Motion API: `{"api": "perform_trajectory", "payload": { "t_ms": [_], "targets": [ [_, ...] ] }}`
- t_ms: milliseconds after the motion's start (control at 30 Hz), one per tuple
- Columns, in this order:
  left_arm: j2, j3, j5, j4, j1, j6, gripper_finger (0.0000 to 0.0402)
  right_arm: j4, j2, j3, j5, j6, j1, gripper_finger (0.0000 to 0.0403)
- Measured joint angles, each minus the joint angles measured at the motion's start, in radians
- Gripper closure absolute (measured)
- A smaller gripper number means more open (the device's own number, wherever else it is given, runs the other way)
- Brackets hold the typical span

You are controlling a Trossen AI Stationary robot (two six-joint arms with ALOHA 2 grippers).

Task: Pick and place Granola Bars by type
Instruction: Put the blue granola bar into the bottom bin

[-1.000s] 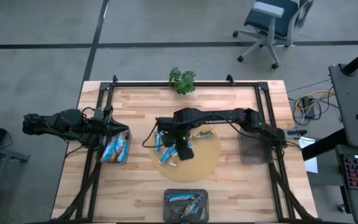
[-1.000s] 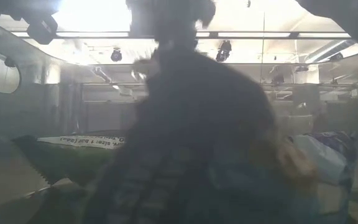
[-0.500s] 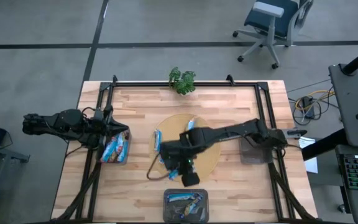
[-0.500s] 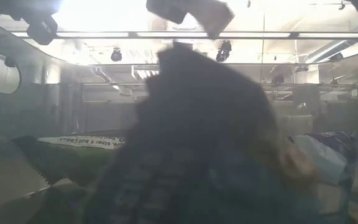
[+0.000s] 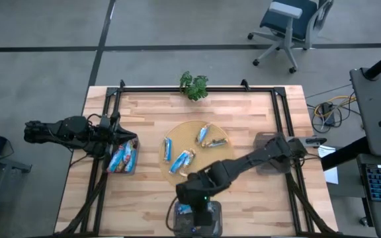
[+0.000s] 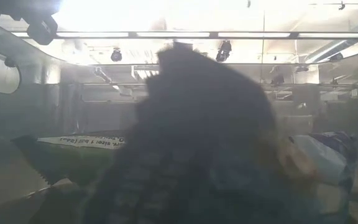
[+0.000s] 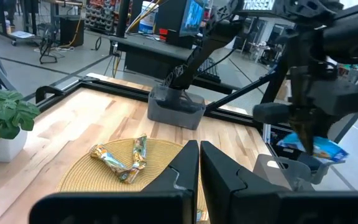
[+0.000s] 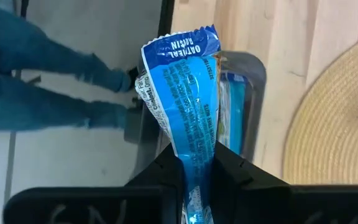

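Observation:
My right gripper (image 5: pixel 197 201) hangs over the grey bin (image 5: pixel 218 218) at the table's near edge, shut on a blue granola bar (image 8: pixel 182 106) printed "oatmeal raisin". That bin holds more bars. Several blue bars (image 5: pixel 182 158) and a gold-wrapped one (image 5: pixel 217 141) lie flat on the round woven mat (image 5: pixel 227 168). My left gripper (image 5: pixel 119 137) waits shut at the table's left, above a bin (image 5: pixel 135 162) filled with blue bars. The low view is blocked by a dark shape close to the camera. My right gripper pinches the blue bar's one end (image 8: pixel 194 177) between its two fingers (image 8: pixel 229 171). The fingers slant down from above and lie along the bar. The rest of the bar sticks out past the fingertips, lifted clear above the near bin (image 8: pixel 247 81).
A dark grey bin (image 5: pixel 267 158) stands by the right rail. A small potted plant (image 5: pixel 194 86) sits at the far edge. Black frame rails (image 5: pixel 283 119) run along the table's sides. A person's jeans-clad legs (image 8: pixel 42 81) stand just beyond the near edge.
My right gripper has swung from over the mat toward the table's near edge, rising a little and rolling its wrist. It carries the blue bar clear of the mat and now hangs over the near bin. The bars left on the mat have come into view.

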Motion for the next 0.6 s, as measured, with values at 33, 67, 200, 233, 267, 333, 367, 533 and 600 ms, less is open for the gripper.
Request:
{"api": "perform_trajectory", "payload": {
  "t_ms": [33, 67, 200, 233, 267, 333, 367, 533, 600],
  "targets": [
    [0.000, 0.000, 0.000, 0.000, 0.000, -0.001, 0.0402, 0.015, 0.000, -0.004, 0.019, 0.015, 0.008, 0.0365],
    [0.000, 0.000, 0.000, 0.000, 0.000, -0.001, 0.0402, 0.030, 0.000, -0.008, 0.041, 0.031, 0.017, 0.0365],
    [0.000, 0.000, 0.000, 0.000, 0.000, -0.001, 0.0402, 0.093, 0.000, -0.048, 0.071, 0.086, 0.035, 0.0365],
    [0.000, 0.000, 0.000, 0.000, 0.000, -0.001, 0.0402, 0.110, 0.000, -0.065, 0.071, 0.097, 0.037, 0.0365],
    [0.000, 0.000, 0.000, -0.001, 0.000, -0.001, 0.0402, 0.125, 0.001, -0.081, 0.071, 0.108, 0.039, 0.0365],
    [0.000, 0.000, 0.000, -0.001, 0.000, -0.001, 0.0402, 0.158, 0.002, -0.120, 0.070, 0.125, 0.042, 0.0365],
    [0.000, 0.000, 0.000, -0.001, 0.000, -0.001, 0.0402, 0.174, 0.002, -0.138, 0.068, 0.134, 0.042, 0.0365],
    [0.000, 0.000, 0.000, -0.002, 0.000, -0.001, 0.0402, 0.218, 0.002, -0.214, 0.055, 0.146, 0.042, 0.0365],
    [0.000, 0.000, 0.000, -0.002, 0.000, -0.001, 0.0402, 0.230, 0.003, -0.235, 0.035, 0.147, 0.043, 0.0365]
  ]
}}
